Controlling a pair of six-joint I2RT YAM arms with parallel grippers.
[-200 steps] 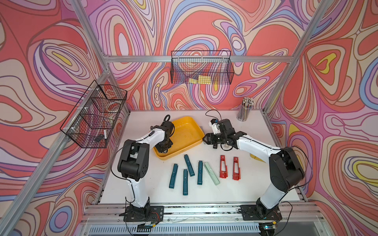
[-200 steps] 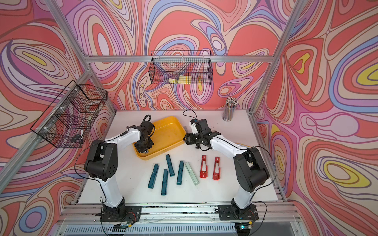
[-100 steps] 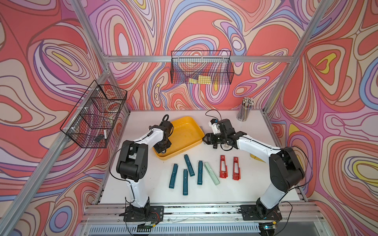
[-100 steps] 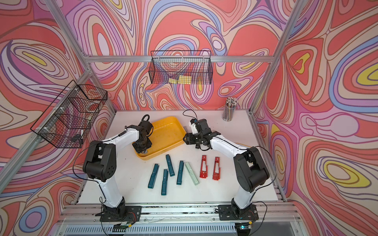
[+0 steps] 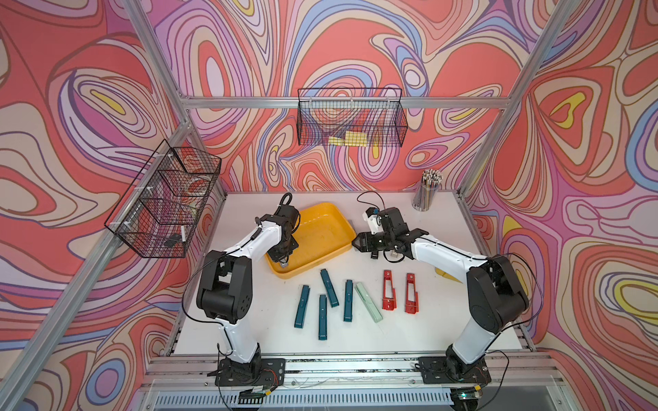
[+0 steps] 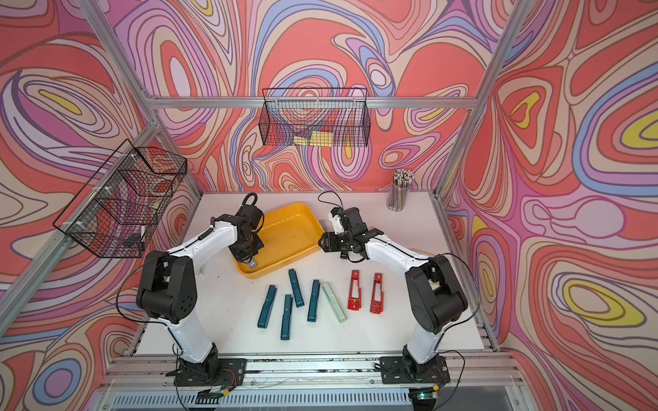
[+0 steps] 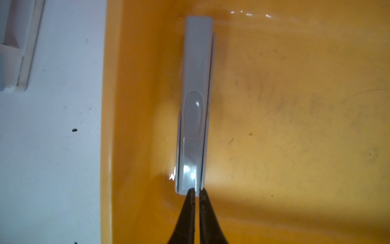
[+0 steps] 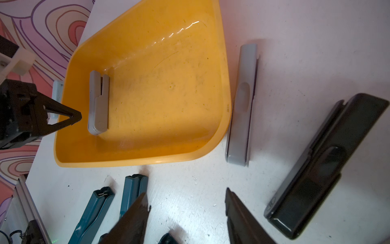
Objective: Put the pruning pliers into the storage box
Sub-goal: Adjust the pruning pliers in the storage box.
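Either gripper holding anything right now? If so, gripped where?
Nothing held: the left gripper is shut and empty, tips beside the grey pliers lying in the storage box. The right gripper is open, nothing between its jaws.

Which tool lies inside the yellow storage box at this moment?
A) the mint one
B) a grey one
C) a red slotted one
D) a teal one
B: in the right wrist view, only one grey pruning pliers lies on the floor of the storage box.
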